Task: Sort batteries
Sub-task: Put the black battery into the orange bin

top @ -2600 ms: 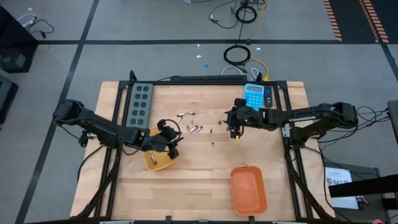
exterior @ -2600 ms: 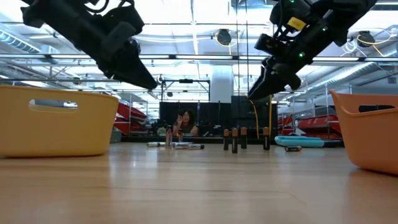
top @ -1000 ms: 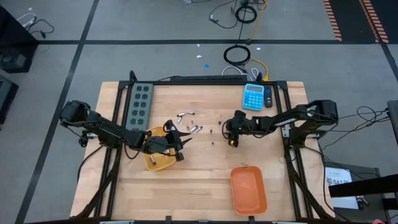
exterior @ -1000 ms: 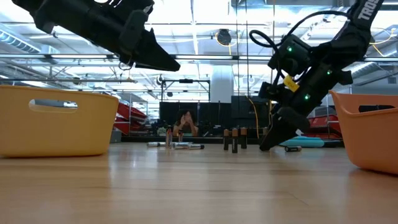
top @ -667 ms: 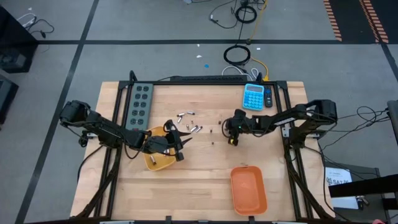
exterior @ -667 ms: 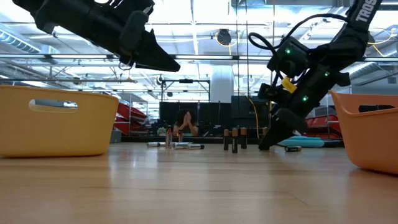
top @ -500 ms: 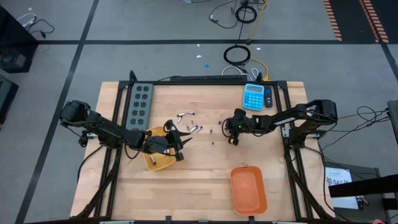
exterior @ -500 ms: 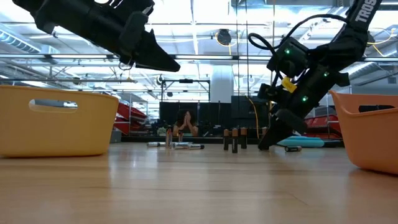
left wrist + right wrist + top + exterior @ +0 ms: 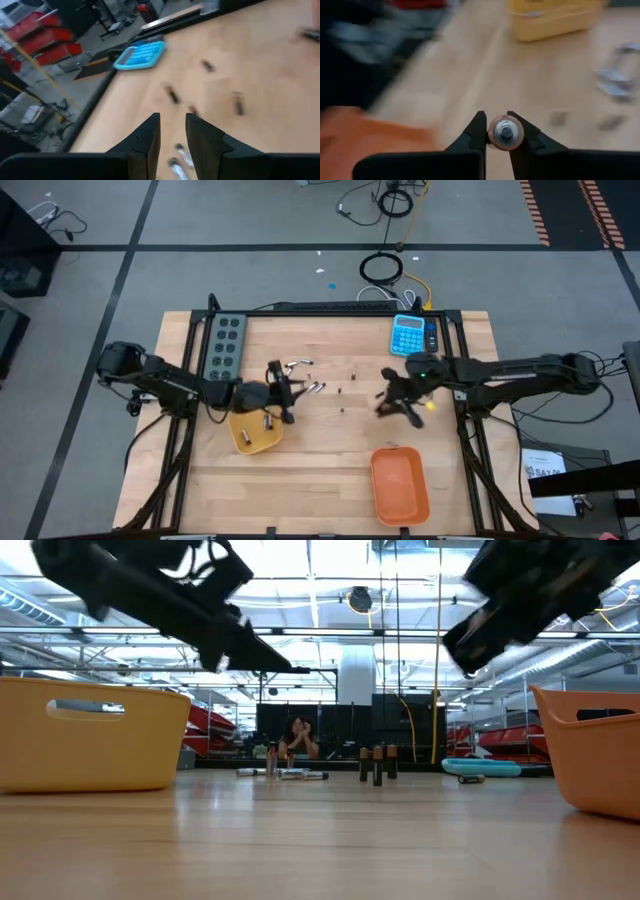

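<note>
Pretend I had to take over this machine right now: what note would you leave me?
Right pincer: shut on a battery, raised above the table between the loose batteries and the orange tray.
Left pincer: open, empty, over the table by the yellow tray, facing the silvery batteries.
Done: at least two batteries lie in the yellow tray. I cannot see anything in the orange tray.
Left: silvery ones lying at mid-table, small dark ones standing nearby. Probably drop the held one first, likely in the orange tray.
</note>
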Available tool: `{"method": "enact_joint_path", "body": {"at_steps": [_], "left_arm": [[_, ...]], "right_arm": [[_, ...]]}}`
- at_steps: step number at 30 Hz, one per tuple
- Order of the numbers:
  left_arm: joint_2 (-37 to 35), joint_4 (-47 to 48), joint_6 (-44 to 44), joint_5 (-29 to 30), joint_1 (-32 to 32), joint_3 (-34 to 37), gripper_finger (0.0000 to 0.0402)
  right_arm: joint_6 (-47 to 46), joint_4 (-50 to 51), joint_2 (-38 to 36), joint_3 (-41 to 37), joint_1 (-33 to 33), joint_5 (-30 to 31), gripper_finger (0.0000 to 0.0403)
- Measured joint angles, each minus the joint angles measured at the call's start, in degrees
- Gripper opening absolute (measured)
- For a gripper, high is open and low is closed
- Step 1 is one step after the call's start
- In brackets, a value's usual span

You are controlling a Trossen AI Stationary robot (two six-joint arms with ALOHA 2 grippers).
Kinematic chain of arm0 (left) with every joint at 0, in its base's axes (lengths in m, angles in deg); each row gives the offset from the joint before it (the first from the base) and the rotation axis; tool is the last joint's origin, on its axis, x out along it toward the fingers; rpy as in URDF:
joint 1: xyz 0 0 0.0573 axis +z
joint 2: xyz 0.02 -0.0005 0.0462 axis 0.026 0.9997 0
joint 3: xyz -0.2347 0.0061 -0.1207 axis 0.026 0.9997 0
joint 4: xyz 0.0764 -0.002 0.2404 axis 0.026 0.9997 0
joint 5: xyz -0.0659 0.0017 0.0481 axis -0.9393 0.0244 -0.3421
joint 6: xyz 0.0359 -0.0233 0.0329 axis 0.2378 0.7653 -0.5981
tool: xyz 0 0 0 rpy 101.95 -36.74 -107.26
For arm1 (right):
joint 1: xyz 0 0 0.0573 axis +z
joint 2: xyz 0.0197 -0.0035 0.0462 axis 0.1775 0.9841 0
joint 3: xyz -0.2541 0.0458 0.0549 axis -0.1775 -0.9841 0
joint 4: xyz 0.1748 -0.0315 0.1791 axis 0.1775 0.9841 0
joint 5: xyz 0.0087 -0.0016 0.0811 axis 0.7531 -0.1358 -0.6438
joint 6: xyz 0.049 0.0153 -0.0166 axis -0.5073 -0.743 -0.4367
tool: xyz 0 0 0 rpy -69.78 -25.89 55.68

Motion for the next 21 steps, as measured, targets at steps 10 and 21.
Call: {"method": "enact_joint_path", "body": {"at_steps": [10, 21], "left_arm": [[-0.02, -10.97, -5.87, -2.64, 15.48, 0.0, 0.0102], [-0.02, -21.2, -8.5, -18.63, 24.45, 0.0, 0.0102]], "right_arm": [[-4.66, 12.57, -3.48, -0.02, 10.02, -2.34, 0.0029], [-20.28, 12.99, -2.66, -0.04, 14.28, 2.05, 0.0029]]}}
